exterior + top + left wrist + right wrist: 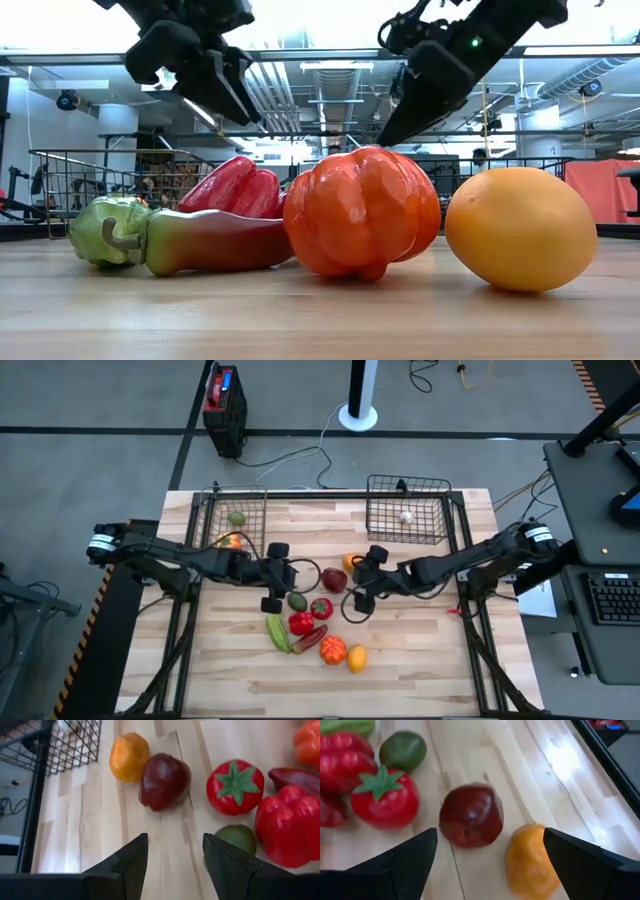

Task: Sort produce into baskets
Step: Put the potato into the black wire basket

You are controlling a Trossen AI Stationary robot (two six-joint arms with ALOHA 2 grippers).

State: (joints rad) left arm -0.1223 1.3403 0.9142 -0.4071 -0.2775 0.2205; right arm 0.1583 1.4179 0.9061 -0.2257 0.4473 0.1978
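Orange fruit (521,228) & ribbed pepper (362,211) sit nearest on surface. Both end effectors, left (272,577) & right (366,578), fingers apart, empty, flank maroon apple (334,579). Reach step; next: one descends, clamps it, carries to far basket (408,510).

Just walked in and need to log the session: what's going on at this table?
Two robot arms are sorting toy produce into two wire baskets. The left basket holds a green piece and an orange-red one; the right basket holds a small white piece. Both grippers hang open and empty over the middle of the table, the left gripper and right gripper facing each other across a dark maroon apple beside an orange fruit. A tomato, red pepper and others lie nearby, unsorted.
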